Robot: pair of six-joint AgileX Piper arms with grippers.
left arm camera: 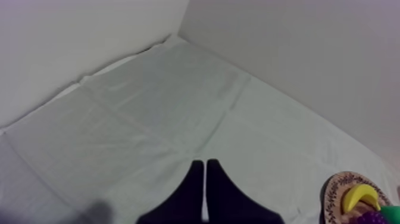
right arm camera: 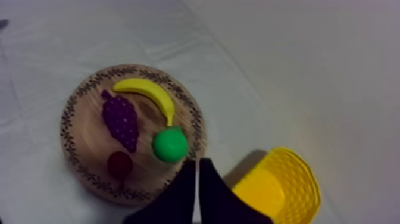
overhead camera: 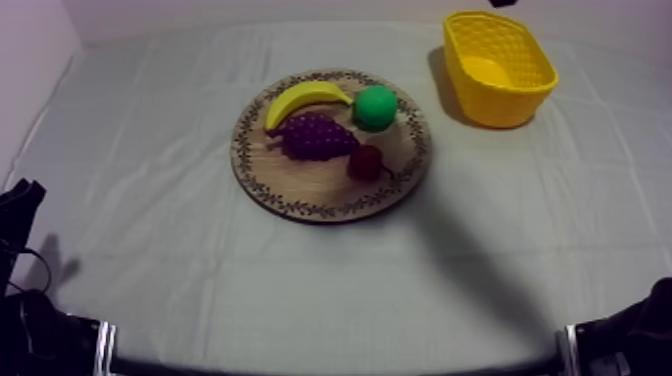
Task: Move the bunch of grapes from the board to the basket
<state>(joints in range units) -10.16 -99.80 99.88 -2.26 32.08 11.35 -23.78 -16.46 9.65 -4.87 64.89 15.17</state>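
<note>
The purple bunch of grapes [overhead camera: 315, 135] lies in the middle of the round wooden board [overhead camera: 300, 195], between the banana and the small red fruit. The yellow basket [overhead camera: 500, 65] stands at the far right, with nothing in it. In the right wrist view my right gripper [right arm camera: 197, 162] is shut on nothing, high above the board's rim [right arm camera: 83, 149] beside the pear, with the grapes [right arm camera: 121, 121] and basket [right arm camera: 286, 184] below. My left gripper [left arm camera: 205, 162] is shut on nothing over bare cloth, far from the board [left arm camera: 336, 190].
Also on the board are a banana [overhead camera: 305, 100], a green pear [overhead camera: 375, 107] and a small red fruit [overhead camera: 365, 162]. White walls close the table's far side and left. My left arm [overhead camera: 22, 215] sits low at the left edge.
</note>
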